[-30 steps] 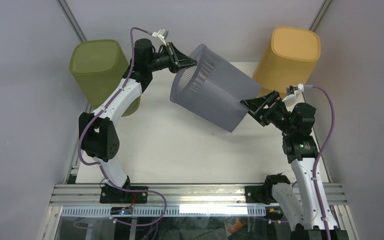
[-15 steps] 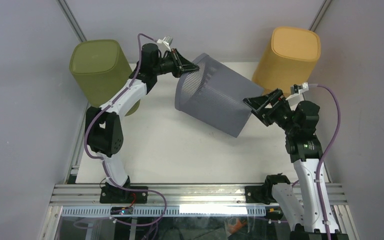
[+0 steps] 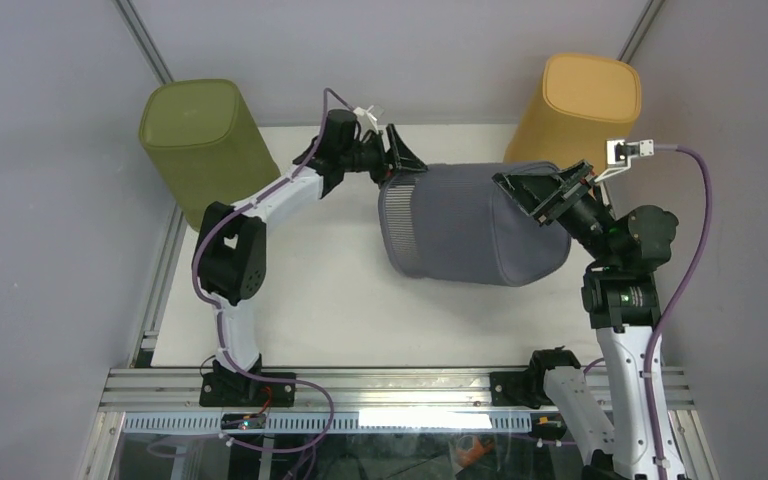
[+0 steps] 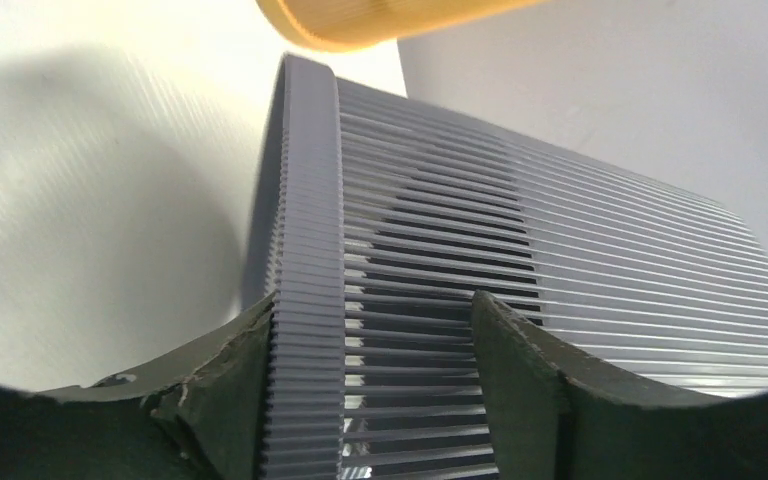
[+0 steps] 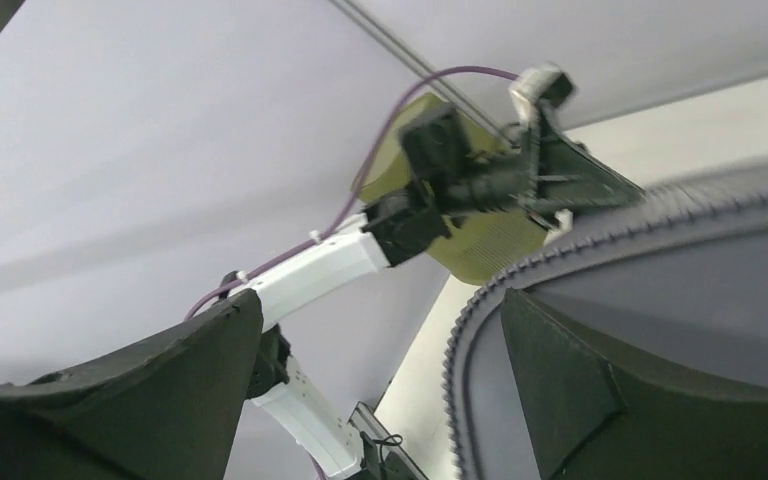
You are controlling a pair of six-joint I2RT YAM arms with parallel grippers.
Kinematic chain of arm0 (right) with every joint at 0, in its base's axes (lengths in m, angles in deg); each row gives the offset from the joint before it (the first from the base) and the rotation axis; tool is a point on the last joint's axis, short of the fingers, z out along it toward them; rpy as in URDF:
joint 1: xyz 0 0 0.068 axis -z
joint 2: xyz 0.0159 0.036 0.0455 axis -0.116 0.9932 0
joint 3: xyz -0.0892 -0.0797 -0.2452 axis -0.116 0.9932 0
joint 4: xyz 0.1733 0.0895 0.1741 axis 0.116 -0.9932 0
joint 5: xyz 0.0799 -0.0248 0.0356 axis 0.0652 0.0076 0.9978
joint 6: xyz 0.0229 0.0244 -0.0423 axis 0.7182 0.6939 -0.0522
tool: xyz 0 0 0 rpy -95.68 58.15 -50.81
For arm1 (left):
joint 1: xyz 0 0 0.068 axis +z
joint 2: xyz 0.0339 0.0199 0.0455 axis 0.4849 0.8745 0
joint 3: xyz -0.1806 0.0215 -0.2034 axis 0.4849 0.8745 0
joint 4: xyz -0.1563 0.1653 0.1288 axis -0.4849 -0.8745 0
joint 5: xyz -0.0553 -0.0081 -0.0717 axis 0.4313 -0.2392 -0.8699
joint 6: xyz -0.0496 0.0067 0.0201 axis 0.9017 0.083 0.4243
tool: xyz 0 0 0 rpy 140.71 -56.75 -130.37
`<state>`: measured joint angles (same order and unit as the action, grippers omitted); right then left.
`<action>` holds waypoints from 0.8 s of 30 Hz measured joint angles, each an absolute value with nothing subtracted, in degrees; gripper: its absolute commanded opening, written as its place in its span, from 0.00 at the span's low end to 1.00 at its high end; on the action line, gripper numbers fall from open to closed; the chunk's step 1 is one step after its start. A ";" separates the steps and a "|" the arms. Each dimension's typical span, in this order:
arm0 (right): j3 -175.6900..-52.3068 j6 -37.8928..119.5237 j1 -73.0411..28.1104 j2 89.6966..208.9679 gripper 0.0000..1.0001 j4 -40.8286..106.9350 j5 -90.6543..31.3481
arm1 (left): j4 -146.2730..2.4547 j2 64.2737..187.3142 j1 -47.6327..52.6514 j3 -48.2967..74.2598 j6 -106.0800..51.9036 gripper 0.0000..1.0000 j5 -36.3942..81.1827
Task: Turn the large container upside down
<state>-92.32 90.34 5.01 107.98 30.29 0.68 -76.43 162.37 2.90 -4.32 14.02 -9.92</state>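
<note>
Grey container (image 3: 470, 235) is tipped on its side over the middle of the table (image 3: 310, 300), towards the far edge, with the ribbed mouth rim pointing left and the closed base pointing right. I cannot tell whether its side touches the table.

Left gripper (image 3: 403, 165) is at the rim. Its jaws are parted and straddle the rim band, with a visible gap on one side.

Right gripper (image 3: 545, 195) is at the base end. Its jaws are spread wide across the base edge, and one finger (image 5: 160, 390) stands clear of it.

Olive bin (image 3: 200, 130) is at the far-left corner and orange bin (image 3: 580, 110) at the far-right corner. Both are upside down.
</note>
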 measured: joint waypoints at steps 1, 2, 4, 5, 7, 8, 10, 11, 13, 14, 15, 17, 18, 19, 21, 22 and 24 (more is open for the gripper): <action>-92.54 90.66 4.86 108.04 0.92 31.54 1.19 | -77.04 162.63 2.16 -4.32 13.58 0.68 -9.90; -92.60 90.97 4.62 108.15 0.92 32.68 1.67 | -77.87 163.07 1.26 -4.32 13.03 0.70 -9.92; -92.60 91.41 3.81 108.57 0.93 34.42 2.72 | -79.55 164.08 -0.27 -4.32 11.90 0.72 -9.99; -92.60 91.58 3.37 108.92 0.93 34.97 3.26 | -80.25 164.56 -0.88 -4.32 11.29 0.72 -10.01; -92.58 91.80 2.43 109.73 0.92 35.69 3.90 | -82.05 165.48 -1.80 -4.32 9.97 0.73 -9.99; -92.45 91.89 1.89 110.21 0.92 36.19 3.96 | -82.88 165.80 -2.06 -4.28 9.43 0.74 -9.94; -91.92 91.95 0.79 110.88 0.93 36.89 3.92 | -83.86 166.42 -2.10 -4.28 8.27 0.76 -9.92; -91.60 91.85 0.07 111.28 0.93 37.27 3.63 | -84.21 166.68 -2.06 -4.28 7.81 0.77 -9.92; -91.23 91.50 -1.41 112.04 0.92 38.27 2.76 | -85.48 167.31 -2.06 -4.71 6.41 0.83 -9.70; -91.14 91.17 -2.20 112.46 0.92 38.58 2.06 | -86.18 167.70 -2.06 -5.28 5.63 0.88 -9.51; -91.14 90.73 -3.05 112.98 0.92 38.80 1.36 | -87.51 168.51 -2.06 -6.68 4.49 0.92 -8.98; -91.14 89.77 -4.96 114.16 0.93 38.84 -0.10 | -89.67 170.00 -2.13 -9.35 2.04 0.99 -7.50; -91.14 89.31 -5.79 114.77 0.92 38.95 -0.72 | -90.85 170.57 -2.13 -10.53 0.77 0.99 -6.64; -91.18 88.83 -6.64 115.50 0.93 38.97 -1.37 | -92.67 171.49 -2.10 -12.30 -0.49 0.99 -5.62; -91.58 87.82 -7.97 116.83 0.93 38.99 -2.40 | -95.20 173.56 -2.13 -15.42 -2.55 0.99 -3.58; -91.82 87.36 -8.71 117.70 0.93 38.71 -2.79 | -96.30 174.46 -2.13 -16.71 -3.73 0.99 -2.38; -91.84 86.21 -10.03 119.23 0.92 36.85 -3.34 | -97.78 175.20 -2.19 -18.29 -5.39 0.99 -0.35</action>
